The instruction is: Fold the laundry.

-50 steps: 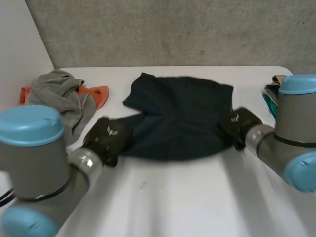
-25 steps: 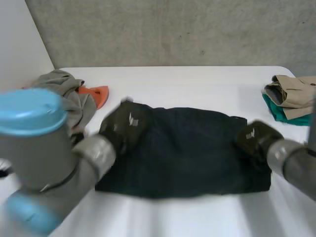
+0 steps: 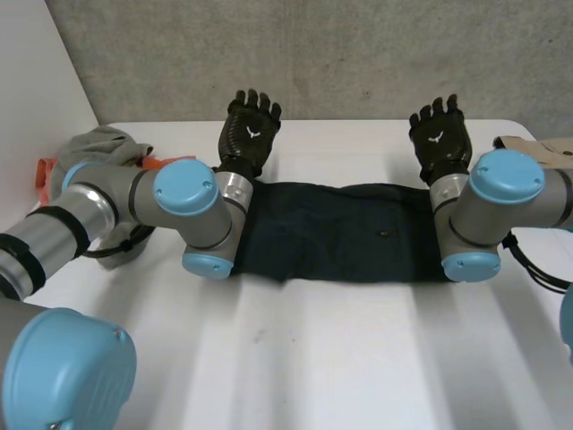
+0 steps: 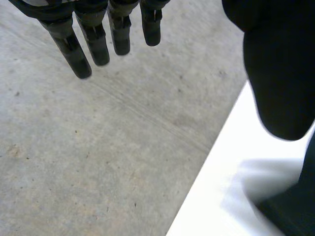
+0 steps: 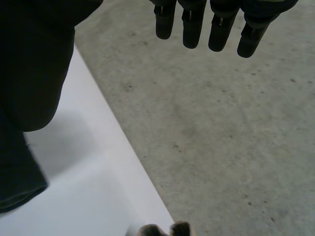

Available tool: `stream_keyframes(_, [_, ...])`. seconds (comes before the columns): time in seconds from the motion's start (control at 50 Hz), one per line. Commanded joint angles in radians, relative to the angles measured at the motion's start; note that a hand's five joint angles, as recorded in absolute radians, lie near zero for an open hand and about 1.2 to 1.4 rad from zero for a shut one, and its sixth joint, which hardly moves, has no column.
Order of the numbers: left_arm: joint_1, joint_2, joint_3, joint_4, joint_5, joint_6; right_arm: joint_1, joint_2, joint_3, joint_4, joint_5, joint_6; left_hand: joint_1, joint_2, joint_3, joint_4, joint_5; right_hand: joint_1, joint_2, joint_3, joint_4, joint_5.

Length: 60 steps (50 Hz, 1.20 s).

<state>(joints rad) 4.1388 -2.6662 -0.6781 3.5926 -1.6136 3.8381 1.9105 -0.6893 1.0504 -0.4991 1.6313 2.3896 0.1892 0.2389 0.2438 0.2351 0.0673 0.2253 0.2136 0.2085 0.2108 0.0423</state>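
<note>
My left hand (image 3: 251, 133) hovers beyond the far edge of the dark navy cloth (image 3: 340, 235), near its left end, with its fingers (image 4: 74, 49) straight and spread wide, holding nothing. My right hand (image 3: 440, 139) hovers the same way near the cloth's right end, fingers (image 5: 216, 24) straight and apart, empty too. The cloth lies flat as a long band across the middle of the white surface (image 3: 340, 358), between my two arms, touching neither hand. A crumpled grey garment (image 3: 107, 145) with an orange piece (image 3: 40, 175) beside it sits at the surface's left side, and a folded beige item (image 3: 548, 148) lies at the right edge
</note>
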Motion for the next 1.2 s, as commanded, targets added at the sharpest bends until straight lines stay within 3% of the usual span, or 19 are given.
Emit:
stream_keyframes(0.02, [-0.008,0.214,-0.213,0.028,-0.019,-0.104,-0.013,-0.241,0.129,0.209,0.006,0.131,-0.015,-0.064,-0.069,-0.061,-0.067,-0.051,-0.039,-0.034,-0.036,-0.042])
stream_keyframes(0.1, [-0.014,0.329,-0.334,0.026,-0.022,-0.15,-0.016,-0.374,0.186,0.436,-0.062,0.268,-0.015,-0.064,-0.069,-0.061,-0.067,-0.051,-0.039,-0.034,-0.036,-0.042])
stream_keyframes(0.22, [-0.034,0.479,-0.503,0.009,-0.017,-0.264,-0.059,-0.407,0.282,0.716,-0.139,0.427,-0.015,-0.064,-0.069,-0.061,-0.067,-0.051,-0.039,-0.034,-0.036,-0.042])
stream_keyframes(0.26, [-0.037,0.527,-0.575,0.003,-0.012,-0.328,-0.073,-0.414,0.318,0.734,-0.151,0.437,-0.015,-0.064,-0.069,-0.061,-0.067,-0.041,-0.029,-0.024,-0.026,-0.032])
stream_keyframes(0.38, [-0.042,0.598,-0.705,-0.003,0.024,-0.431,-0.088,-0.418,0.451,0.586,-0.199,0.434,-0.015,-0.064,-0.069,-0.061,-0.067,0.209,0.22,0.225,0.223,0.217])
stream_keyframes(0.52, [-0.049,0.605,-0.753,-0.002,0.061,-0.45,-0.074,-0.319,0.471,0.413,-0.18,0.412,-0.015,-0.064,-0.069,-0.061,-0.067,0.238,0.25,0.255,0.253,0.247])
stream_keyframes(0.56, [-0.048,0.603,-0.753,-0.002,0.061,-0.451,-0.074,-0.279,0.461,0.38,-0.162,0.381,-0.015,-0.064,-0.069,-0.061,-0.067,0.562,0.574,0.579,0.577,0.571])
stream_keyframes(0.6, [-0.048,0.603,-0.753,-0.002,0.06,-0.451,-0.079,-0.269,0.454,0.364,-0.137,0.356,-0.015,-0.064,-0.069,-0.061,-0.067,1.168,1.18,1.185,1.183,1.177])
stream_keyframes(0.7, [-0.048,0.606,-0.753,-0.002,0.058,-0.451,-0.103,-0.291,0.482,0.329,-0.056,0.297,-0.015,-0.064,-0.069,-0.061,-0.067,1.171,1.183,1.188,1.185,1.179])
stream_keyframes(0.82, [-0.042,0.646,-0.758,-0.005,0.057,-0.453,-0.24,-0.453,0.568,0.332,-0.062,0.174,-0.015,-0.064,-0.069,-0.061,-0.067,1.171,1.183,1.188,1.185,1.179])
stream_keyframes(0.9, [-0.039,0.675,-0.771,-0.006,0.057,-0.454,-0.33,-0.515,0.592,0.306,-0.1,-0.043,-0.015,-0.064,-0.069,-0.061,-0.067,1.171,1.183,1.188,1.185,1.179])
stream_keyframes(0.96, [-0.032,0.693,-0.784,-0.003,0.058,-0.454,-0.288,-0.524,0.582,0.286,-0.149,-0.128,-0.015,-0.064,-0.069,-0.061,-0.067,1.171,1.183,1.188,1.185,1.179])
stream_keyframes(1.04, [-0.026,0.7,-0.785,-0.003,0.055,-0.454,-0.067,-0.521,0.563,0.182,-0.293,-0.237,-0.015,-0.064,-0.069,-0.061,-0.067,1.171,1.183,1.188,1.185,1.179])
stream_keyframes(1.14, [-0.023,0.704,-0.788,-0.005,0.05,-0.46,0.116,-0.497,0.617,0.099,-0.471,-0.299,-0.015,-0.064,-0.069,-0.061,-0.067,1.171,1.183,1.188,1.185,1.179])
stream_keyframes(1.2, [-0.025,0.709,-0.796,-0.005,0.05,-0.479,0.201,-0.413,0.654,0.112,-0.542,-0.369,-0.015,-0.064,-0.069,-0.061,-0.067,1.171,1.183,1.188,1.185,1.179])
